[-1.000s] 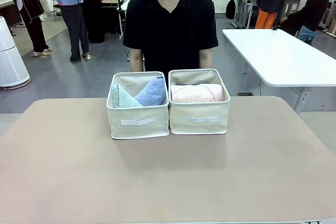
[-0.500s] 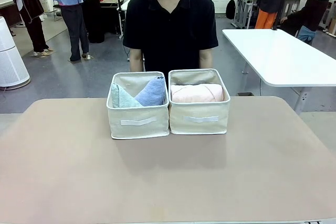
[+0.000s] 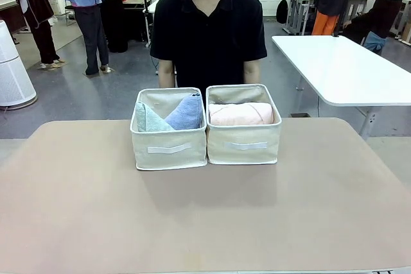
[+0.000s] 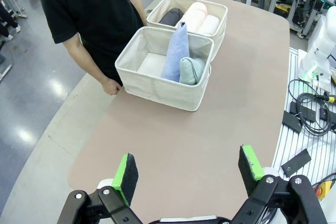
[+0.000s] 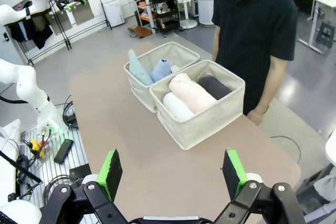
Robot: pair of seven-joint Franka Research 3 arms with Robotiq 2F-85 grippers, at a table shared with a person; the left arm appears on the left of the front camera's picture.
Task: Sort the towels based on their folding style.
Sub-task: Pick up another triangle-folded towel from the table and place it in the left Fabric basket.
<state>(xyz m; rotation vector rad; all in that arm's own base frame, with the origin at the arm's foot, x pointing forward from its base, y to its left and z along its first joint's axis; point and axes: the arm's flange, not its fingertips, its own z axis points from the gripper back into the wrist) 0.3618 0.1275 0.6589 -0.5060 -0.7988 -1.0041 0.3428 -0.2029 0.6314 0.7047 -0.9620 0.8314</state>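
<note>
The light teal cone [image 3: 149, 120] and periwinkle cone [image 3: 186, 113] are standing together in the left bin [image 3: 169, 149]. The pink roll [image 3: 241, 114] is lying in the right bin [image 3: 244, 145], with the white roll [image 5: 177, 106] and dark grey roll [image 5: 215, 86] flanking it. Both bins are touching on the table [image 3: 205, 210]. I am holding my left gripper [image 4: 189, 167] and right gripper [image 5: 172, 172] spread wide, gripping nothing. A person [image 3: 209, 27] is standing behind the bins.

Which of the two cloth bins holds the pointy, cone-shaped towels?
The bin on the robot's left: teal and blue cones stand inside. The other bin holds rolls.
</note>
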